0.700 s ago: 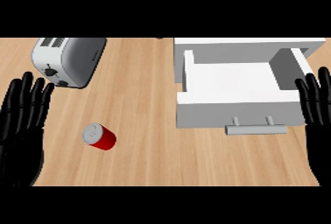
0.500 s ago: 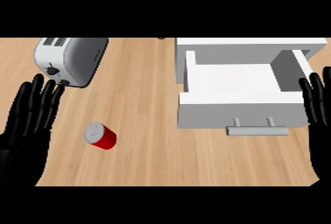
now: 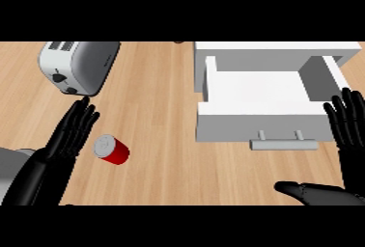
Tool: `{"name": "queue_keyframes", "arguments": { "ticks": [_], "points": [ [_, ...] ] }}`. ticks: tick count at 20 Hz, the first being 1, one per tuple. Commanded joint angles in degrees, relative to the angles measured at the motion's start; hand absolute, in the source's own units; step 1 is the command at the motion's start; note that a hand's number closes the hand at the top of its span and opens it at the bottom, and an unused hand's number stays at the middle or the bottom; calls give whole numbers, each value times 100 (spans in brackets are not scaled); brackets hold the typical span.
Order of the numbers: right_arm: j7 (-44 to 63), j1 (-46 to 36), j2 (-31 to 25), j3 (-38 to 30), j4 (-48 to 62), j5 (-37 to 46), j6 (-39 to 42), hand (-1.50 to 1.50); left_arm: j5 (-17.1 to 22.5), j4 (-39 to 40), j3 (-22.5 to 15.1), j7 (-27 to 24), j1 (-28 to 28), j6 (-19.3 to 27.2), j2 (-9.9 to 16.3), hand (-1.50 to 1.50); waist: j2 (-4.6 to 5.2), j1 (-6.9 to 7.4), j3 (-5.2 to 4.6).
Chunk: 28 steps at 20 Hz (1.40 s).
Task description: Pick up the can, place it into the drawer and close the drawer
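Our left hand (image 3: 71, 132) is held up with straight fingers just beside the red metal can (image 3: 112, 149), ready to grasp; our right hand (image 3: 349, 128) rests open near the pulled-out white drawer (image 3: 260, 99).

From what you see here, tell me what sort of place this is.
Most likely a kitchen counter. A light wooden countertop carries a silver two-slot toaster, a white pulled-out drawer box with a grey bar handle, and a red can with a silver lid standing upright.

One head view looks steeply down on the counter (image 3: 164, 164), fairly close; its far edge seems cropped.
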Motion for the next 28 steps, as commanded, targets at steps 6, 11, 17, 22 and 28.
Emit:
{"name": "queue_keyframes", "arguments": {
  "ticks": [6,11,17,22,28],
  "points": [
    [-120,451,175,-17,-41,58,129,-150,240,-873,226,841,455,-97,72,-150,-3,21,-3],
    [-812,763,177,-249,447,-70,441,-150,398,-678,428,920,345,-90,-5,-150,-1,16,-3],
    [-403,637,130,-408,130,-208,495,-150,58,169,471,420,74,-60,-168,-150,2,6,-4],
    [-594,770,64,-619,201,-313,708,-150,164,116,531,85,650,-373,-112,-150,-2,21,-4],
    [-601,728,209,-578,254,-178,681,-150,29,1294,593,-502,87,-276,-323,-150,3,8,-4]
  ]
}}
